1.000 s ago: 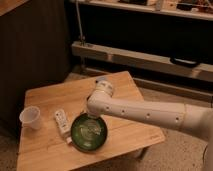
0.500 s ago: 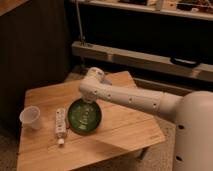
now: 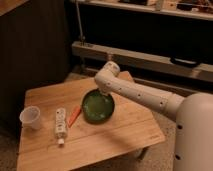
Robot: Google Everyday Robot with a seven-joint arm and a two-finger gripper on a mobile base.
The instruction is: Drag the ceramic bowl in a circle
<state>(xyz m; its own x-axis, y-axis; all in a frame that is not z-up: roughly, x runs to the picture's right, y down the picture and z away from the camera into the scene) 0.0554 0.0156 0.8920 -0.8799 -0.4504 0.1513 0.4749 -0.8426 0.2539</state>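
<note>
The ceramic bowl (image 3: 97, 108) is round, shallow and glossy dark green with a lighter centre. It is held above the middle of the wooden table (image 3: 115, 137). My gripper (image 3: 103, 93) reaches down from the white arm to the bowl's far rim and holds it. The arm's wrist hides most of the gripper.
A translucent plastic cup (image 3: 30, 117) stands at the table's left edge. A white bottle (image 3: 60, 123) lies left of the bowl, with a small orange item (image 3: 74, 115) between them. A dark cabinet (image 3: 30, 45) and metal shelving (image 3: 150, 55) stand behind the table.
The bowl has been carried through the air to the right and toward the far side of the table, together with the gripper. The orange item beside the bottle now shows. The cup has not moved, but the bottle has turned a little.
</note>
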